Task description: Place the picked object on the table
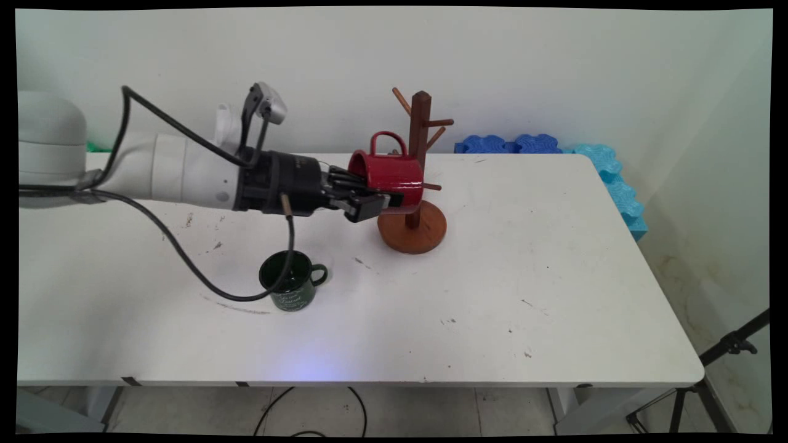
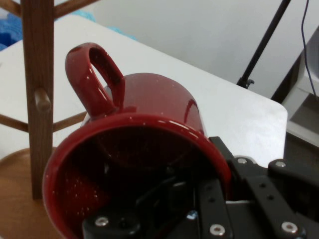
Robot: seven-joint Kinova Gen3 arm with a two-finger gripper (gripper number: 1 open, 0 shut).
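Note:
My gripper is shut on the rim of a red mug, one finger inside the cup and one outside. The mug lies on its side in the air, its handle pointing up, right beside the wooden mug tree. In the hand view the red mug fills the middle, mouth toward the camera, with its handle close to the tree's post and a short peg. A dark green mug stands upright on the table, below my wrist.
The mug tree has a round wooden base and several pegs near its top. Blue foam pieces lie along the table's far right edge. A black tripod stands on the floor at the right. Black cables hang from the arm over the green mug.

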